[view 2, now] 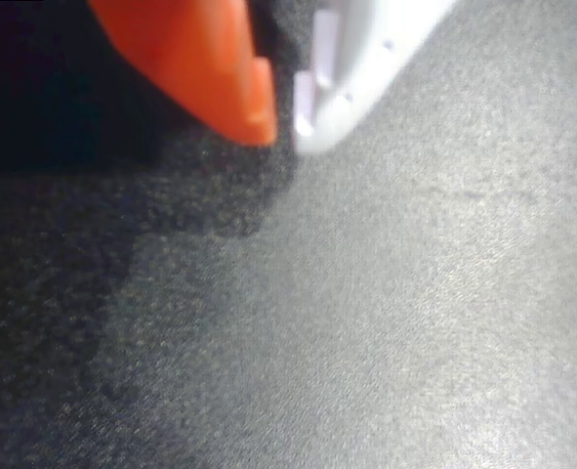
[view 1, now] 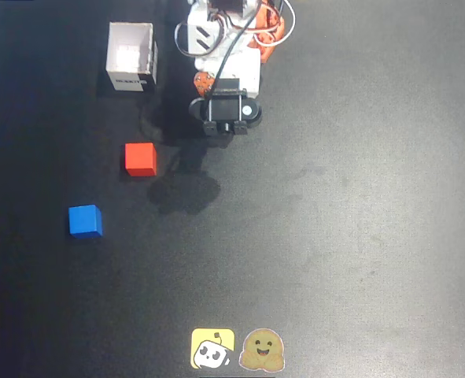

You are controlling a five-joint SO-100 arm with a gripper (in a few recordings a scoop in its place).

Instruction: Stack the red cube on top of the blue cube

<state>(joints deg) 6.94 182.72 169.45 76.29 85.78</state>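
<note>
One red cube lies on the black table, well below the single white box in the overhead view. One blue cube sits farther down-left of the red cube, apart. The gripper shows its orange and white fingertips almost together, holding nothing.

One red cube sits on the black table, left of the gripper in the overhead view. One blue cube, farther left and lower. One white open box, up left of the arm. That is two cubes, one box. Two stickers near the bottom edge, well below the gripper: one yellow, one tan smiling face. One arm, one gripper, two fingers: one orange, one white.
</note>
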